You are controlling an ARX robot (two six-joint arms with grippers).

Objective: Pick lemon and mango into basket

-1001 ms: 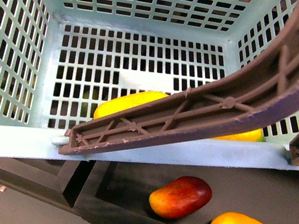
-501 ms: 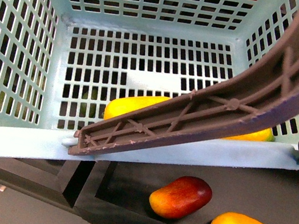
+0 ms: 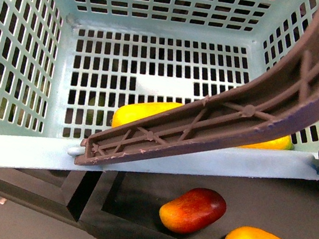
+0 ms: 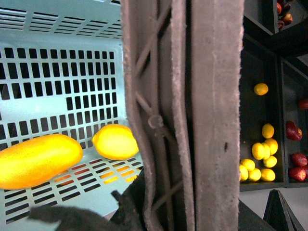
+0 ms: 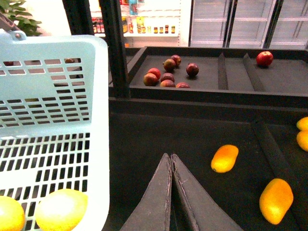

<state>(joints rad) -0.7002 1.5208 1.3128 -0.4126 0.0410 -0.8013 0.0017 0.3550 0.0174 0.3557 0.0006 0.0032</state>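
Above the dark shelf, right gripper (image 5: pixel 171 161) fingers pressed together, empty, left fingers partly seen, mango (image 4: pixel 38 160) and lemon (image 4: pixel 115 141) in basket (image 3: pixel 11 152)

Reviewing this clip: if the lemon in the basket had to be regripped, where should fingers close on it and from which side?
Across the short middle of the lemon, coming straight down from above. It lies on the basket floor, close beside the mango, with the handle alongside, so a sideways approach looks crowded.
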